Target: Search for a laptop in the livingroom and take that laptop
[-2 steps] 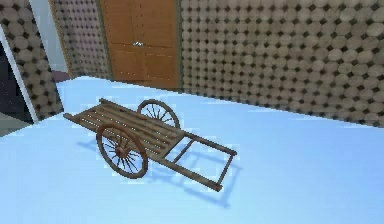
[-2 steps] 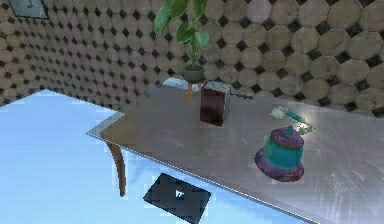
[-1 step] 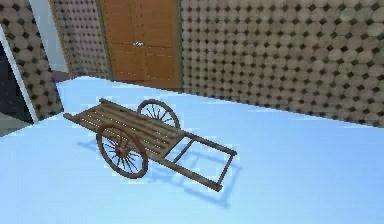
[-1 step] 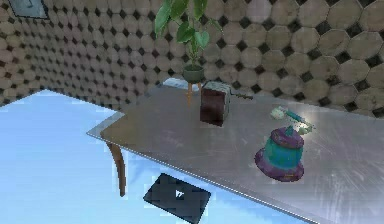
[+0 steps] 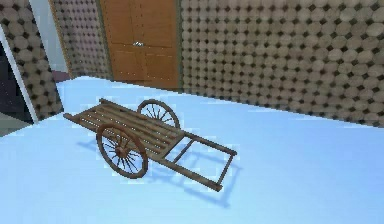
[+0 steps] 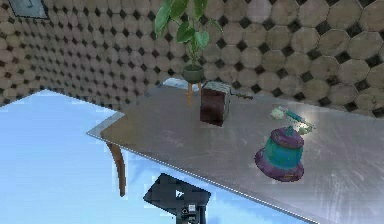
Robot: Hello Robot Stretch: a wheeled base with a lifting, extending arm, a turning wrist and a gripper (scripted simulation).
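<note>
A dark brown boxy block (image 6: pixel 213 104) stands on the glossy grey surface (image 6: pixel 160 135), beside a leafy green potted plant (image 6: pixel 186 35). The dark hand (image 6: pixel 178 196) is below the surface's near edge, and I cannot tell its grip.

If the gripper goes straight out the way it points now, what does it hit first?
Probably the table, whose near edge lies just beyond the gripper. If it rides above the tabletop, the dark box comes next. The height is unclear.
</note>
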